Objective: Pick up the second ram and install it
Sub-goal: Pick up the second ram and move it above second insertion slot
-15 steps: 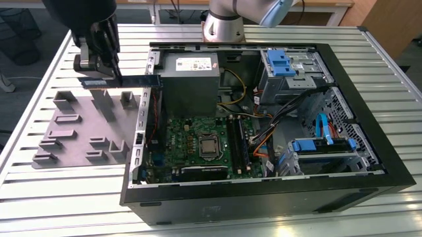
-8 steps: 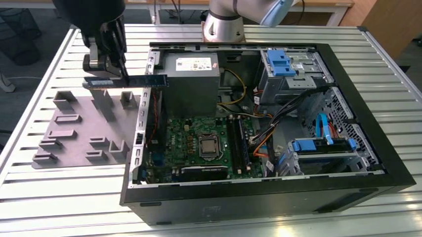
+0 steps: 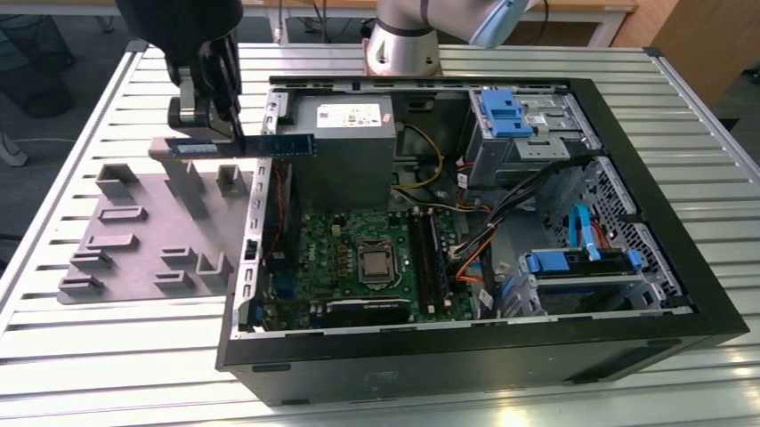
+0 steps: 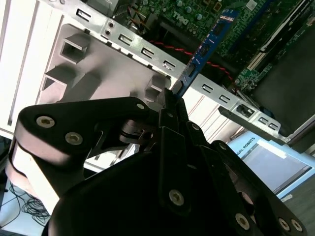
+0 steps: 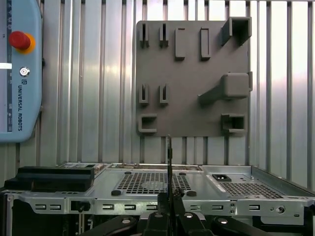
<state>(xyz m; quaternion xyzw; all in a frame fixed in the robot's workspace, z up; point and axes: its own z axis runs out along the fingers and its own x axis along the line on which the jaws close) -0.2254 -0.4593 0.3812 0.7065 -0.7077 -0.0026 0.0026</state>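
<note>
While the grey moulded tray (image 3: 131, 258) lies on the slatted counter (image 3: 71, 356) below the tool and toward the exterior view's left, the tool (image 3: 226, 133) is clamped shut on the second ram (image 3: 285, 145). It holds the stick in the air above the side wall (image 3: 252, 222) of the open computer case.

The stick stands on edge with its long axis level. It runs across the exterior view from over the tray to the edge of the grey power-supply box (image 3: 344, 124), blue end toward the box. In the second wrist view it juts out (image 4: 209, 42) from between the fingers (image 4: 172, 105) toward the green motherboard (image 3: 344, 258), which lies below and beyond the tool.

The memory slots (image 3: 423, 258), farther from the tool toward the exterior view's right, appear to run crosswise to the stick. Lowered at this heading, it would likely bridge a slot rather than seat in it. A low pass could catch the free end on the case wall or the power-supply box. The pinch looks narrow, so a knock might tilt the stick in the grip, and crooked pressure could strain its contacts.
</note>
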